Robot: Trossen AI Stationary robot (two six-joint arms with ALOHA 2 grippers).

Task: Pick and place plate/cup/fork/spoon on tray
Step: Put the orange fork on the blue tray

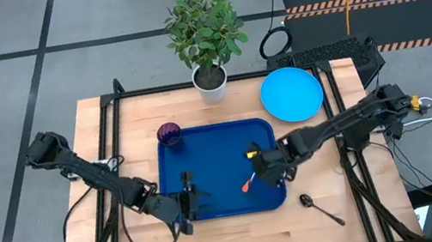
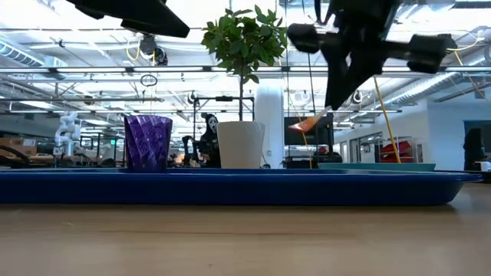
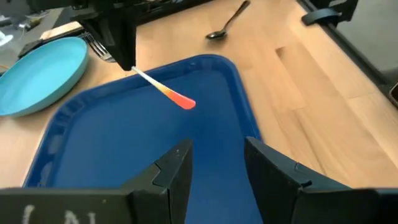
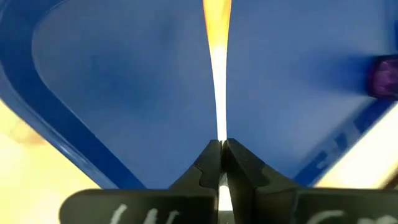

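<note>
Blue tray (image 1: 206, 166) has loads of bare floor below my right pincer (image 1: 254, 155), clamped on the fork (image 1: 249, 185). Left pincer (image 1: 191, 196) gapes empty over the near rim; wooden counter (image 1: 242, 230) around.

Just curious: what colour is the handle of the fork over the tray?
Orange, fading paler toward the metal. The fork shows best in the left wrist view.

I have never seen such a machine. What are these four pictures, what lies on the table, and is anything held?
Two robot arms work at a wooden table. One picture looks down from above, one looks level across the table, and two come from cameras on the arms' wrists. On the table lies a dark blue tray with a purple cup in its corner. Beside the tray are a light-blue plate, a spoon and a potted plant. The right gripper is shut on the fork, above the tray. The left gripper waits open, empty.
</note>
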